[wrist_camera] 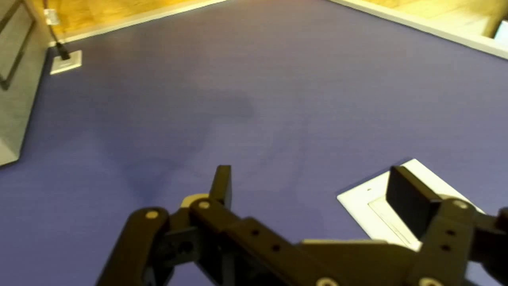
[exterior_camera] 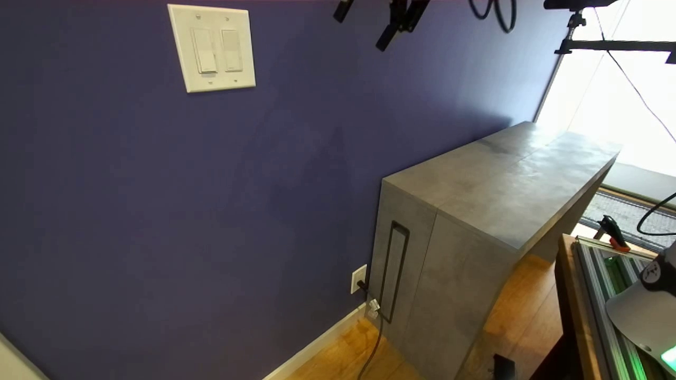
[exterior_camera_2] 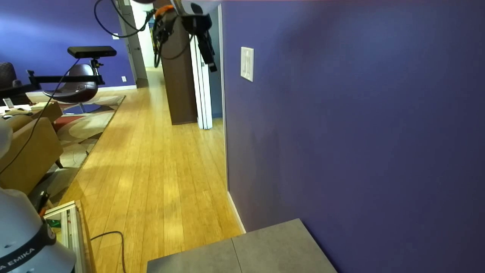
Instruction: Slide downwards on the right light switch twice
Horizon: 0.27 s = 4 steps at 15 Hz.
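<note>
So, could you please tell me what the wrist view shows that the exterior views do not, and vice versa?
Only the wrist view: bolt heads on the open jaws up close, and one finger overlapping the white switch plate.
Only the exterior views: the arm's base, a tan sofa and a dark chair.
Both: the right light switch, partly hidden in the wrist view, the blue wall, gray desk and wooden floor.

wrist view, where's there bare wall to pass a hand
Blue wall between the outlet plate and switch plate, above the open gripper, looks bare. Crowded: the switch plate, partly hidden by a gripper finger; the outlet plate, holding a plug beside the grey desk.
</note>
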Tool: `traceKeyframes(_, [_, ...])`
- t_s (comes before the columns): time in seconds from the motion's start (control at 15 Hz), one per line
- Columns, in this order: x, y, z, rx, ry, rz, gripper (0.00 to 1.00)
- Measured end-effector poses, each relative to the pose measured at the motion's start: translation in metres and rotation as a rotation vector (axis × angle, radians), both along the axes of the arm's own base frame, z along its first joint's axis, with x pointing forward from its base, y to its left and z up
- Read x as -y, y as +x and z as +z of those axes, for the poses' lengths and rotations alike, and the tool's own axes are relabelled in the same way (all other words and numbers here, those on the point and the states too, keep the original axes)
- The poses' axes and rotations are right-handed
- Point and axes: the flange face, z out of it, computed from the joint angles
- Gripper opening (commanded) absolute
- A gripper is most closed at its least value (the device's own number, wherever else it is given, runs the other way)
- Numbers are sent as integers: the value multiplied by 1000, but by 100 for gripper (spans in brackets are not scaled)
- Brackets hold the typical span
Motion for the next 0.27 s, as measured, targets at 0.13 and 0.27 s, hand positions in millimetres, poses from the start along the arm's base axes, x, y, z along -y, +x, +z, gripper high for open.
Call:
traceKeyframes(0.13, [5, -20, 32, 0, -49, 16, 100])
traceKeyframes(0.27, [7, -26, 39, 3, -63, 16, 100])
